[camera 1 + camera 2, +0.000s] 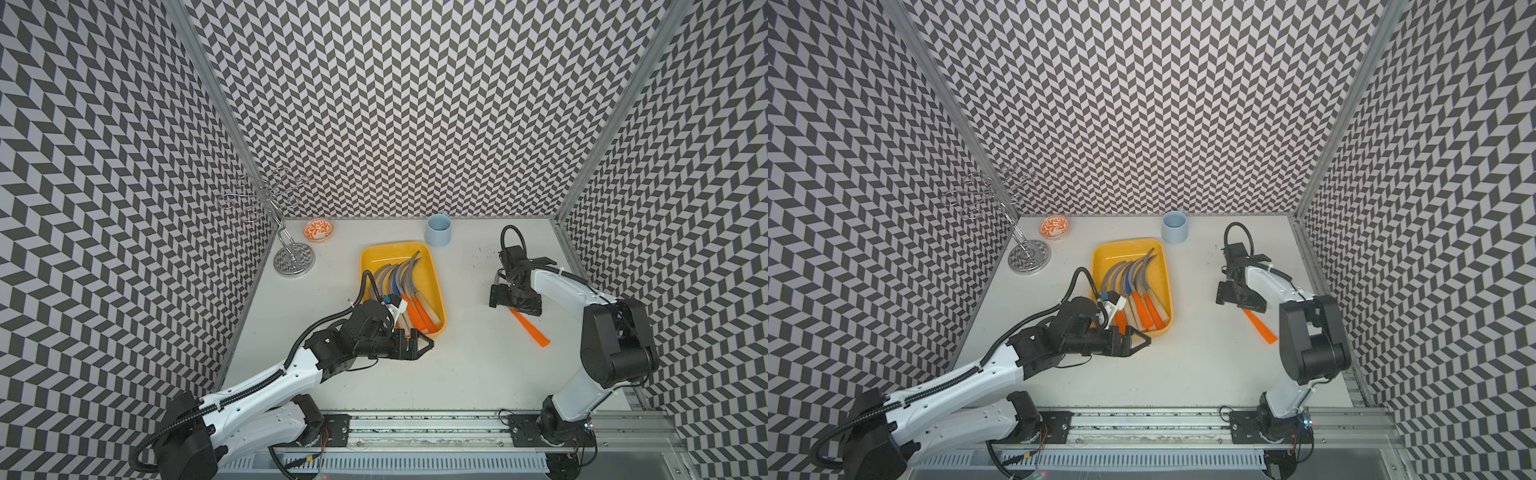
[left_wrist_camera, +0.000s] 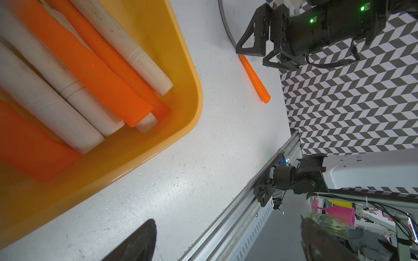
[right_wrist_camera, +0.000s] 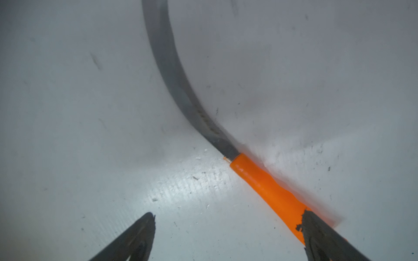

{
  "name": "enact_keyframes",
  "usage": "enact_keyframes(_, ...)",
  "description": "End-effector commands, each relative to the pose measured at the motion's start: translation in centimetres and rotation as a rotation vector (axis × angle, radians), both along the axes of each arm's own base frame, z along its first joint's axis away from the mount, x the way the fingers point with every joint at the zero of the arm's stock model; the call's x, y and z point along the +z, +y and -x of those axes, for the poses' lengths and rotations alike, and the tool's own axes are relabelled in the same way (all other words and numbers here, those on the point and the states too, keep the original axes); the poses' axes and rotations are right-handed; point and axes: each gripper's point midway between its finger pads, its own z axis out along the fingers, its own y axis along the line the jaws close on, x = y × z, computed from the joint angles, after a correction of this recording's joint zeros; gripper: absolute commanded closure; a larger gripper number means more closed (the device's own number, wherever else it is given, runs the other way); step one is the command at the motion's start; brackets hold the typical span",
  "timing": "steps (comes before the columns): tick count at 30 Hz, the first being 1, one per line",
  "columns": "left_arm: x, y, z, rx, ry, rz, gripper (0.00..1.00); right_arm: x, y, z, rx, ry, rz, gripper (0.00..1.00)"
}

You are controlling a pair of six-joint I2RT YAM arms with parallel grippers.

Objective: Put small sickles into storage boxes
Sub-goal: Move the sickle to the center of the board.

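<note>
Pickup of the last loose sickle point(image 1: 532, 329) looks to be the step in hand. It lies flat on the white table point(image 1: 457, 374), well apart from the yellow tray point(image 1: 376, 255) on the right arm's side, its orange handle pointing toward the robot's base and its grey blade hidden under the right gripper point(image 1: 514, 300) in both top views. That gripper hovers over it with jaws spread wide, holding nothing. In the right wrist view one fingertip point(image 3: 316, 228) overlaps the handle's end while its partner stands over bare table. The other sickles point(image 1: 401, 286) lie side by side in the tray. The left gripper point(image 1: 420, 347) hangs by the tray's near corner, likewise wide and empty. The next move probably calls for shifting until the handle sits between both fingers, lowering, closing firmly, then carrying it to the tray
</note>
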Motion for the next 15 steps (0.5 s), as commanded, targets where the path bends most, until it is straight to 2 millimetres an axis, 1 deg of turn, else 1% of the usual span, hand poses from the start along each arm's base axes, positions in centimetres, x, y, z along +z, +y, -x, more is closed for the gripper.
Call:
enact_keyframes(1,0.1,0.2,-0.2,0.010,-0.027,0.002,0.00,-1.3,-1.6,-0.8,-0.024,-0.007,0.020,0.00)
enact_keyframes(6,0.0,0.3,-0.1,0.010,-0.028,0.000,0.00,-2.7,-2.5,-0.6,-0.054,0.010,-0.013,0.00)
enact_keyframes(11,-0.1,0.6,-0.1,0.014,-0.035,-0.015,0.00,-3.5,-2.4,0.0,-0.050,0.024,-0.028,0.01)
enact_keyframes(15,-0.3,0.8,0.0,0.014,-0.032,-0.016,0.00,-4.3,-1.6,0.7,-0.045,0.033,-0.080,0.00)
